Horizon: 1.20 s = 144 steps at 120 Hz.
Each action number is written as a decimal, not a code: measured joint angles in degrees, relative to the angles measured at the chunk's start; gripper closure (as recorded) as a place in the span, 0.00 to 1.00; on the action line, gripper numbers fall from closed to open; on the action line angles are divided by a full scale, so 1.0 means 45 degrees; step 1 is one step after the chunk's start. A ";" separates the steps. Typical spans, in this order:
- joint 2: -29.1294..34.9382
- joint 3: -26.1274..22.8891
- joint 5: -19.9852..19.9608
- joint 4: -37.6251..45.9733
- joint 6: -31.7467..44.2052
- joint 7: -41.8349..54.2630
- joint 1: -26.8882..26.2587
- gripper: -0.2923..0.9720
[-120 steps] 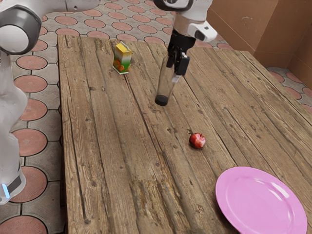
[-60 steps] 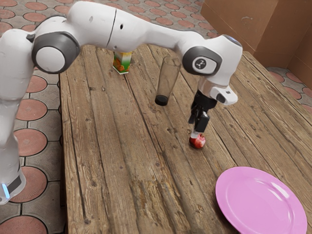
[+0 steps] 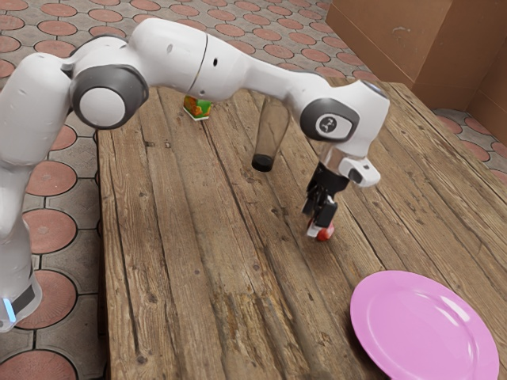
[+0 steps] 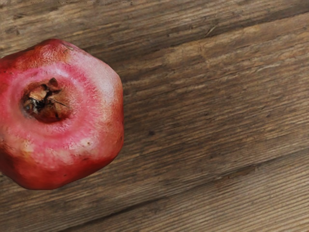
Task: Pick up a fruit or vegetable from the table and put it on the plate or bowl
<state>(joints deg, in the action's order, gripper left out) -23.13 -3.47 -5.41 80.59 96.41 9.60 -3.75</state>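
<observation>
Exterior view: glass [image 3: 269, 138] (dark) beyond pomegranate [image 3: 323, 233], plate [image 3: 428, 332] apart.

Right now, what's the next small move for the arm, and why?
Probably line the gripper up with the pomegranate before any lift: the gripper is down over it, it rests on the table, and the pink plate lies apart.

Wooden table [image 3: 198, 261] bears pomegranate [image 3: 324, 233]; plate [image 3: 424, 328]; glass [image 3: 272, 138]; perhaps a carton [image 3: 198, 108].

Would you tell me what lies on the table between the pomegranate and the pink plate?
Only bare table planks: the exterior view shows nothing between the pomegranate and the pink plate.
</observation>
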 joint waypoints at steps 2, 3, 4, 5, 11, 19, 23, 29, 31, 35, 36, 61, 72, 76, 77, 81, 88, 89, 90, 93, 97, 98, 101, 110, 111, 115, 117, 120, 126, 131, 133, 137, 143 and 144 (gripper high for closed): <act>-0.0007 0.0002 0.0004 -0.0009 0.0083 0.0011 -0.0006 0.25; -0.0009 0.0003 0.0006 -0.0012 0.0125 0.0016 -0.0007 0.25; -0.0014 0.0004 0.0007 -0.0016 0.0167 0.0022 -0.0009 0.25; -0.0029 0.0005 0.0009 -0.0019 0.0214 0.0027 -0.0011 0.25; -0.0123 0.0007 0.0026 -0.0028 0.0510 0.0057 -0.0015 0.25; -0.0354 0.0056 0.0043 -0.0032 0.0823 0.0093 -0.0006 0.25; -0.0440 0.0130 0.0049 -0.0015 0.0944 0.0110 0.0001 0.24; -0.0589 0.0231 0.0058 0.0014 0.1092 0.0133 0.0012 0.22; -0.0644 0.0253 0.0060 0.0017 0.1134 0.0140 0.0013 0.22; -0.0743 0.0286 0.0060 0.0014 0.1209 0.0154 0.0015 0.23; -0.0764 0.0291 0.0059 0.0013 0.1227 0.0158 0.0016 0.23; -0.0840 0.0320 0.0128 -0.0134 0.1731 0.0232 -0.0006 0.25; -0.0826 0.0329 0.0336 -0.0329 0.2070 0.0258 0.0001 0.25; -0.0827 0.0376 0.0402 -0.0403 0.2161 0.0267 -0.0002 0.25; -0.0827 0.0391 0.0416 -0.0422 0.2182 0.0269 -0.0002 0.25; -0.0836 0.0431 0.0463 -0.0532 0.2257 0.0277 -0.0002 0.25; -0.0852 0.0466 0.0521 -0.0617 0.2447 0.0291 0.0004 0.25; -0.0854 0.0467 0.0527 -0.0622 0.2485 0.0293 0.0002 0.25; -0.0856 0.0469 0.0533 -0.0628 0.2520 0.0295 0.0001 0.25; -0.0860 0.0472 0.0548 -0.0639 0.2628 0.0300 -0.0002 0.25; -0.0861 0.0475 0.0564 -0.0648 0.2753 0.0306 -0.0004 0.25; -0.0862 0.0475 0.0568 -0.0649 0.2781 0.0308 -0.0004 0.25; -0.0864 0.0476 0.0577 -0.0652 0.2859 0.0312 -0.0005 0.25; -0.1039 0.0491 0.0599 -0.0632 0.3044 0.0325 0.0059 0.25; -0.1082 0.0491 0.0599 -0.0628 0.3062 0.0326 0.0078 0.25; -0.1233 0.0493 0.0604 -0.0615 0.3125 0.0329 0.0156 0.25; -0.1286 0.0492 0.0607 -0.0609 0.3155 0.0330 0.0193 0.25; -0.1346 0.0491 0.0605 -0.0580 0.3194 0.0332 0.0251 0.25; -0.1514 0.0489 0.0595 -0.0534 0.3255 0.0336 0.0323 0.25; -0.1720 0.0470 0.0578 -0.0527 0.3309 0.0341 0.0337 0.25; -0.1787 0.0462 0.0569 -0.0528 0.3341 0.0343 0.0339 0.25; -0.1893 0.0451 0.0551 -0.0524 0.3395 0.0346 0.0341 0.25; -0.1889 0.0456 0.0536 -0.0571 0.3323 0.0349 0.0305 0.23; -0.1871 0.0459 0.0535 -0.0592 0.3284 0.0350 0.0293 0.23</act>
<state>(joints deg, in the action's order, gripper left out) -31.55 -1.40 -3.00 77.93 111.19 11.18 -2.43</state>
